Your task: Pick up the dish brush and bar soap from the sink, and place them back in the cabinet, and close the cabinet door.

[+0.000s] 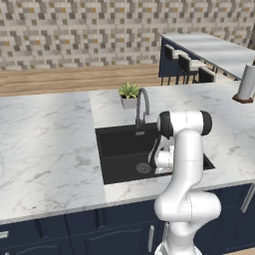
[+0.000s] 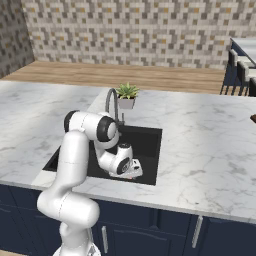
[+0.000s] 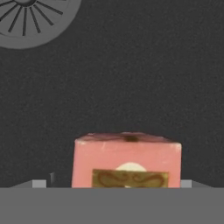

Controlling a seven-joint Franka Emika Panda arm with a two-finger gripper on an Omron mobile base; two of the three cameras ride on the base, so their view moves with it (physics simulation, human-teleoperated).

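Hand (image 3: pixel 115 186) w/ bar soap (image 3: pixel 127 161) btwn fingers, in sink (image 3: pixel 131 78).

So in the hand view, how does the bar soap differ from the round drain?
The bar soap is a pink block with straight edges and a gold label on its near face; the drain is a flat grey disc with spoke-like slots. The bar soap stands up from the sink floor, while the drain lies flush in it. The bar soap sits close at the bottom of the view; the drain is cut off at the upper left corner. Both are in the sink.
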